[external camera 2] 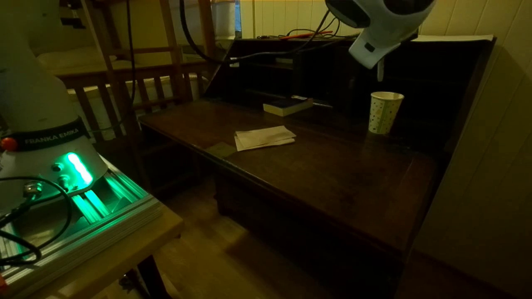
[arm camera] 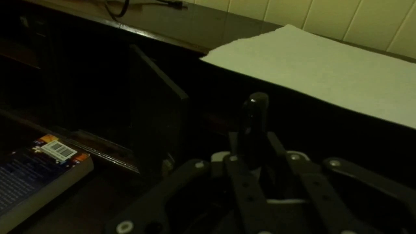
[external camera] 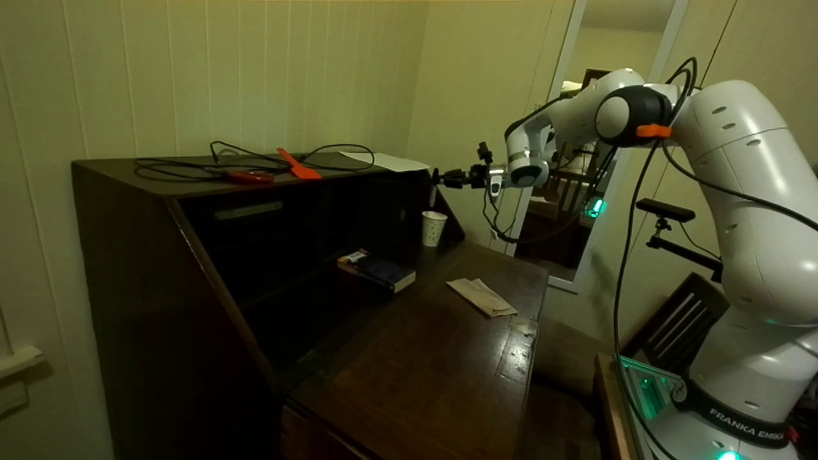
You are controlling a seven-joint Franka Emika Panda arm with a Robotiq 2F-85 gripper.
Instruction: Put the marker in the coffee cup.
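Black two-finger gripper (arm camera: 255, 148) pinched tight on a slim dark-topped, pale-bodied marker (external camera 2: 380, 71), long axis near upright; white speckled tapered paper coffee cup (external camera 2: 385, 114) roughly beneath in both exterior views, not touching, so likely needs lowering, maybe slight centring

Dark desk (external camera: 415, 374), upright coffee cup (external camera: 433, 230), book (external camera: 378, 271), folded paper (external camera: 482, 297), up top cables (external camera: 259, 169), red spatula (external camera: 302, 170), white sheet (external camera: 387, 161)

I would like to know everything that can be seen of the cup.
The cup is pale with small darker spots and a greenish upright band. It looks like paper, narrows toward the base, and shows no handle. Its mouth is open, but the bottom inside is hidden. It stands upright on the desk, which alone seems to touch it, roughly beneath the marker.
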